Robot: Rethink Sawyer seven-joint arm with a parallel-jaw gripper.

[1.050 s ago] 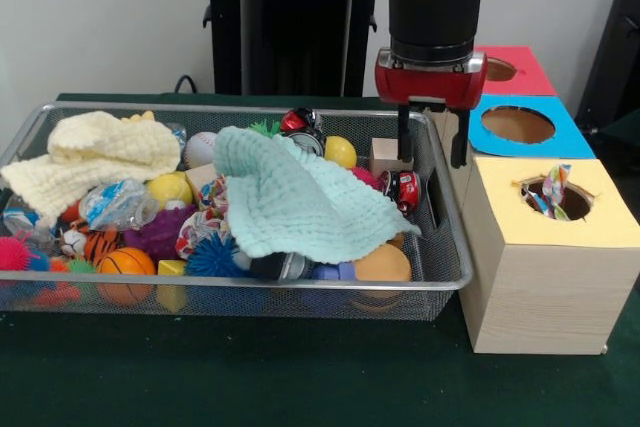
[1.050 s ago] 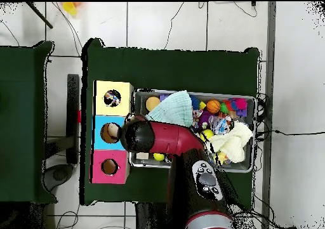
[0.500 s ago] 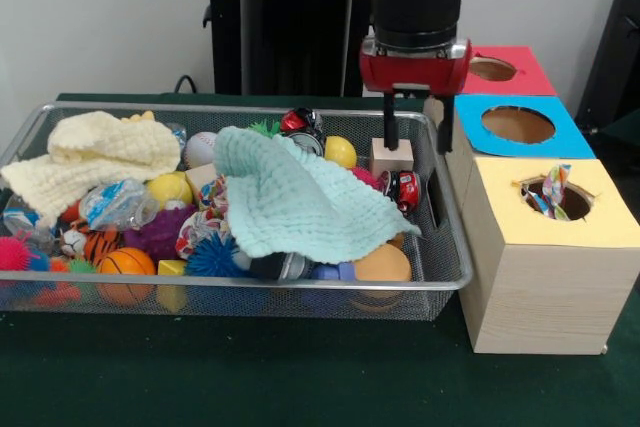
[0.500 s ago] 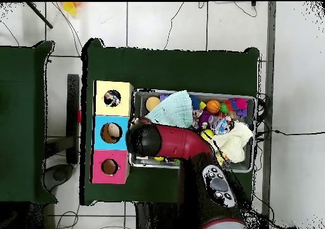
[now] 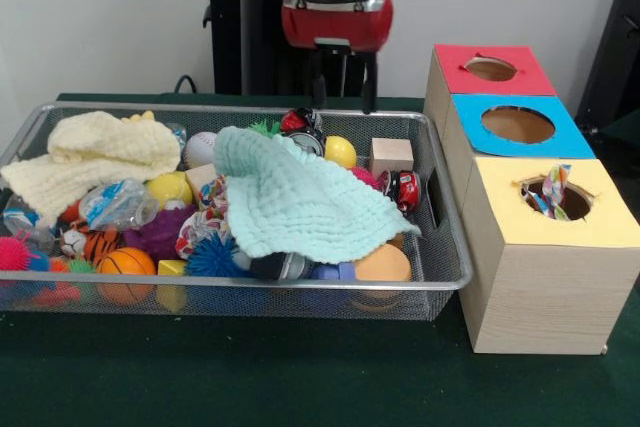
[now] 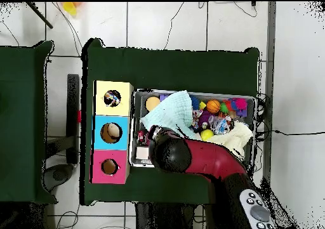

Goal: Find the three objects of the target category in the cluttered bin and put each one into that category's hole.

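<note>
The gripper [image 5: 341, 79], fingers parted and empty at top centre, hangs over the wire bin's [image 5: 445, 247] far rim, so descending there risks striking mesh instead of reaching the wooden block [image 5: 391, 156] right of centre.

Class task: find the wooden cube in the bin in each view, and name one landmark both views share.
Front view: the wooden cube sits at the bin's far right, beside the red toy car.
Overhead view: the cube lies at the bin's lower left, next to the red box.
Shared landmark: the mint cloth.
</note>
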